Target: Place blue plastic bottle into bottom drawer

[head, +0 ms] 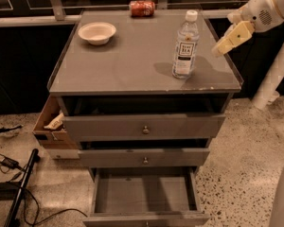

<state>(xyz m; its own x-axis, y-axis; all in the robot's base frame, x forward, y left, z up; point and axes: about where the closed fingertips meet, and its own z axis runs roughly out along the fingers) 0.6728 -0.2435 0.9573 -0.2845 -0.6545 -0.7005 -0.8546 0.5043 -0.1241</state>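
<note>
Gripper (217,50) at three o'clock of upright blue plastic bottle (185,46), apart; open or closed, cannot tell. Approach level, clamp mid-label squarely, carry to open bottom drawer (144,217) at six o'clock.

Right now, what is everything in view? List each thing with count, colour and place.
blue plastic bottle: one, clear with white cap, upright on the cabinet top, right side
soda can: one, red, on its side at the top's back edge
bowl: one, off-white, back left of the top
cabinet top: one, grey
knobbed drawers: two, grey, above the bottom drawer
bottom drawer: one, grey, pulled open
cardboard box: one, brown, left of the cabinet
cables: several, black, floor at left
arm: one, white, upper right
tool: one, tan, right of the bottle, apart from it
</note>
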